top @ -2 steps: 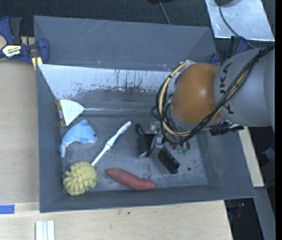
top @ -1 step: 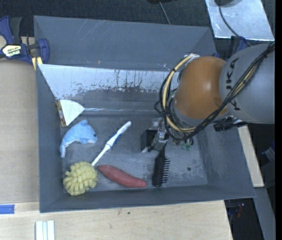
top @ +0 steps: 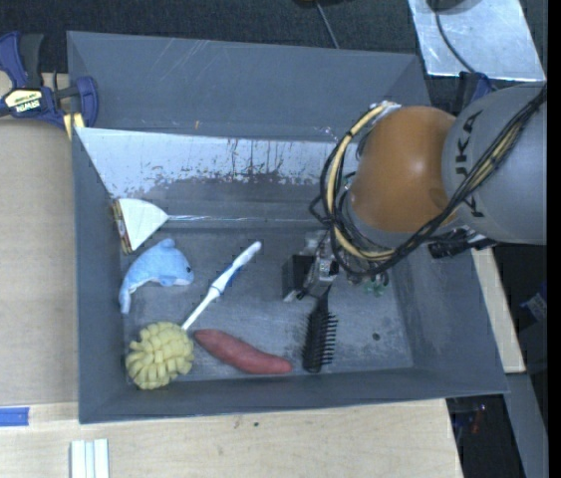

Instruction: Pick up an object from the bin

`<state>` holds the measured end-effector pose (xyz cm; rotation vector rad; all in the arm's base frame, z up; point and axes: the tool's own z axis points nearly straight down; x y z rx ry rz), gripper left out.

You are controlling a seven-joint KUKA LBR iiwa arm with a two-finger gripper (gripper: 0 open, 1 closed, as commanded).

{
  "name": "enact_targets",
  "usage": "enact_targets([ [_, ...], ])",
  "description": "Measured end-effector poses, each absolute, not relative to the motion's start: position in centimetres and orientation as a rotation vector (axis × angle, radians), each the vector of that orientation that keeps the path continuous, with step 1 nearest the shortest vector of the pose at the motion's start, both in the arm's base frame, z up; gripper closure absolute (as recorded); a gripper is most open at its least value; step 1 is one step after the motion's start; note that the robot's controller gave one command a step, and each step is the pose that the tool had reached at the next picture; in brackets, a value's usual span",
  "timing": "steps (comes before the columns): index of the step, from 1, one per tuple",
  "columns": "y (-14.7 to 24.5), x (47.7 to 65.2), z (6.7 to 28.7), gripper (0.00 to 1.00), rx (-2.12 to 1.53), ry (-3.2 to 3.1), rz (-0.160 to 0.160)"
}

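jaws: low in bin (top: 250,88), right of centre, just above top end of brush; can't tell if wide or narrow
brush (top: 318,339): black, lying by front wall
left of it: red sausage (top: 242,354), toothbrush (top: 222,285)

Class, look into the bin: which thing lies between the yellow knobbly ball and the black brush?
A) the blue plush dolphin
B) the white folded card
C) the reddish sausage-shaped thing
C: the reddish sausage-shaped thing lies by the bin's near wall, with the yellow knobbly ball at its left end in the view and the black brush at its right end.
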<state>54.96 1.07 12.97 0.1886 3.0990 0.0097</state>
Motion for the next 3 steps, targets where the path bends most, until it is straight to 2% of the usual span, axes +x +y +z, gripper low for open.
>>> enact_targets([
  [3, 1.0, 55.0, 18.1, 1.00, 0.187, 3.096, 0.011],
])
